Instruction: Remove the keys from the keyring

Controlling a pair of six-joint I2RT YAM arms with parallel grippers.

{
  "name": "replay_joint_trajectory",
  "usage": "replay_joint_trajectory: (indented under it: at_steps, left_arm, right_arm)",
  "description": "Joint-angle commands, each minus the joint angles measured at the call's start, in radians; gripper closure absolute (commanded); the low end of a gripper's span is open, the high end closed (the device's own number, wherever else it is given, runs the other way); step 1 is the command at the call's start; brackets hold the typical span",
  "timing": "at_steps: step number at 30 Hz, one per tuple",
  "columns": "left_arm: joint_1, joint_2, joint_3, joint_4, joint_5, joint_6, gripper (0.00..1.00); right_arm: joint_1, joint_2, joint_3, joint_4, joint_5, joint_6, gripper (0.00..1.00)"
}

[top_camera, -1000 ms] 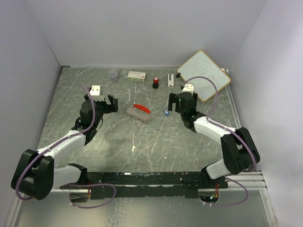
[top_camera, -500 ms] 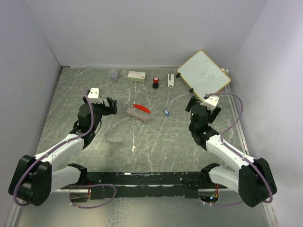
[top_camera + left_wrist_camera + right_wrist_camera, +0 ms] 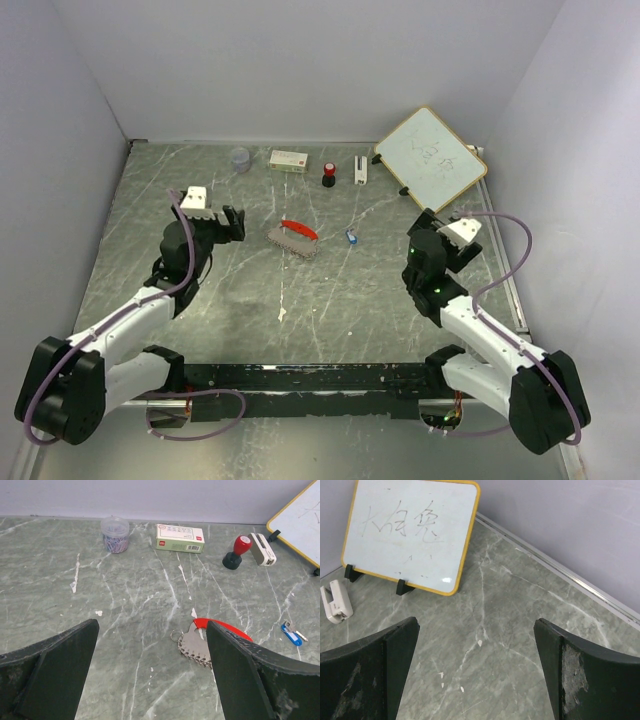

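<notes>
- My left gripper hovers above the table with its jaws spread wide and nothing between them. It faces the grey thing with the red handle, probably to line up a grasp.
- The grey thing lies flat near the middle of the table, fanned out with jagged edges and a red strip arching over it. A small ring pokes out at its left end.
- The keyring with its blue tag and small keys lies by itself, to the right of the grey thing. I judge the keys are still on the ring.
- My right gripper is also spread and empty. It points at the whiteboard and the far right corner, away from the keys, so I judge it idle.
- In the left wrist view my own finger covers the right side of the grey thing.
- I cannot tell how many keys the keyring holds, or whether the ring threads them all.
- The right wrist view shows no keys at all.
</notes>
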Motion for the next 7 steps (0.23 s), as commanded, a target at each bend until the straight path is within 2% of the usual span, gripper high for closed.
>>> replay_joint_trajectory:
  at_steps: [1,7]
  left_arm:
    - [0.007,-0.019,-0.009,0.005,-0.022,0.019,0.0]
    - [0.007,-0.02,-0.011,0.003,-0.031,0.018,0.0]
  right_arm:
    - [-0.005,0.013,0.013,-0.021,0.06,0.031,0.0]
    - [-0.005,0.035,0.028,-0.041,0.066,0.042,0.0]
